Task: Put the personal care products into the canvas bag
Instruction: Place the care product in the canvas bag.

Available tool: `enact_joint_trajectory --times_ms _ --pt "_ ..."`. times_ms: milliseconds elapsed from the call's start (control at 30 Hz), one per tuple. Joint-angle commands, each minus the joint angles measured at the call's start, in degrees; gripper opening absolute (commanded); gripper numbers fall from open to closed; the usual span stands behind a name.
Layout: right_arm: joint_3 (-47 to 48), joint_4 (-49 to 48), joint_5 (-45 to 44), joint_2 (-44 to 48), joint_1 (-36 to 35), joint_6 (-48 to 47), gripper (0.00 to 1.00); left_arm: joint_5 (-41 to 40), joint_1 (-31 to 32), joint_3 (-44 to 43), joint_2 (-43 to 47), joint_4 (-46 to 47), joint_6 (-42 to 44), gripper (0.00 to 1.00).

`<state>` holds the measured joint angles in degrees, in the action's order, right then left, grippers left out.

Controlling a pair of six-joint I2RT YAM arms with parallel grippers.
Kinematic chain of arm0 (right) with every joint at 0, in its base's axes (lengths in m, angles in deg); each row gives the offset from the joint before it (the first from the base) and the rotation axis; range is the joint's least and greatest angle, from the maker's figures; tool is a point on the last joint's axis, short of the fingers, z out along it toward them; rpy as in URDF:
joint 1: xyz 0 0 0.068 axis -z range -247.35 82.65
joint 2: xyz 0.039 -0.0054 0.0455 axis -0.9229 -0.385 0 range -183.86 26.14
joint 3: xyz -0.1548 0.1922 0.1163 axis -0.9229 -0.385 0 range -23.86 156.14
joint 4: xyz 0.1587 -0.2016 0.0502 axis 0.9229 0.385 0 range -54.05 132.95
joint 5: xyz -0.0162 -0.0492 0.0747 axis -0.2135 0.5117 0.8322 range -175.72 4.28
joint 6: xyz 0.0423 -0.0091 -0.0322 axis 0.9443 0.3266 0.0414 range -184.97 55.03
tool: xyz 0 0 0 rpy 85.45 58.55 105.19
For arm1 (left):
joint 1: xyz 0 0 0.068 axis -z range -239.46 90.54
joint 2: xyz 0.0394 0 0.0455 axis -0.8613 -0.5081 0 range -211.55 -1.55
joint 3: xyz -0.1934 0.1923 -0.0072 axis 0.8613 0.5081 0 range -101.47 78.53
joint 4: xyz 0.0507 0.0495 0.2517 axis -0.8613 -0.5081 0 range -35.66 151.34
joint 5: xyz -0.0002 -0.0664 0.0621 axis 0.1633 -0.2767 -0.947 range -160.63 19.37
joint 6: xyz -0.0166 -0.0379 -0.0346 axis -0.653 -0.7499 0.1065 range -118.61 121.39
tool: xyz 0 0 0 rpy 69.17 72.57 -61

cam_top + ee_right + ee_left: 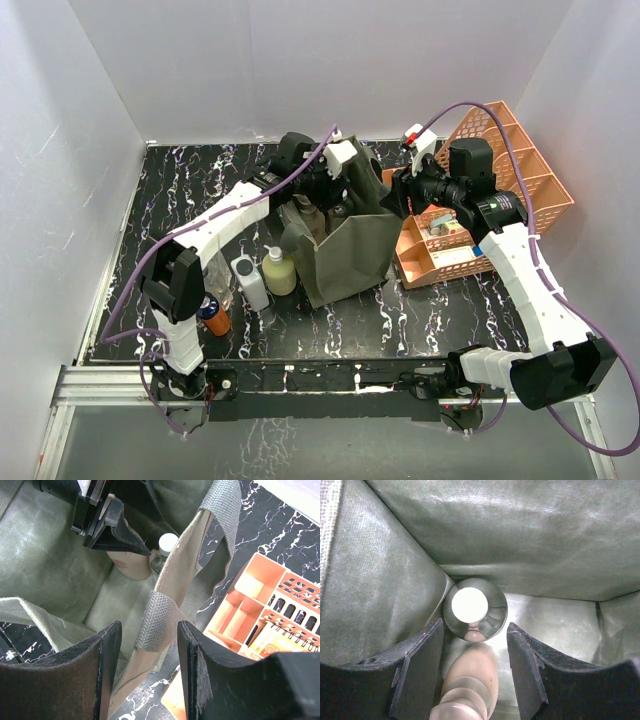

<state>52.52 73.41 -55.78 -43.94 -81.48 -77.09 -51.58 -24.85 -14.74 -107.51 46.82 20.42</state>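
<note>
The left gripper (475,630) is down in the bag (345,260). Its jaws stand apart beside a tan bottle (470,680), which stands upright in the bag's corner. The right gripper (150,626) sits loose around the strap (156,622). On the table, just left of the bag and nearer the left arm, stand a white bottle (250,282), a yellow bottle (280,272) and an orange bottle (214,316).

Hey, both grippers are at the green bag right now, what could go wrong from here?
The left gripper sits deep in the canvas bag, open jaws flanking the tan bottle; lifting out could tip it. The strap lies between the open jaws of the right gripper and could snag as it moves.
</note>
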Motion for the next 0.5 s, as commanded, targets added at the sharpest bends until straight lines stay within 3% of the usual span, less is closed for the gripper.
enact_joint_trajectory --times_ms 0,267,467 --pt "1.8 -0.2 0.1 0.1 0.2 -1.0 0.51 1.6 -0.3 -0.6 4.0 -0.3 -0.9 0.53" --pt "1.1 -0.4 -0.4 1.1 0.2 -1.0 0.52 5.8 -0.3 -3.5 6.0 -2.9 -2.0 0.55" --pt "1.6 0.0 -0.8 1.3 0.2 -1.6 0.61 12.3 -0.3 -8.3 8.9 -7.8 -2.6 0.66"
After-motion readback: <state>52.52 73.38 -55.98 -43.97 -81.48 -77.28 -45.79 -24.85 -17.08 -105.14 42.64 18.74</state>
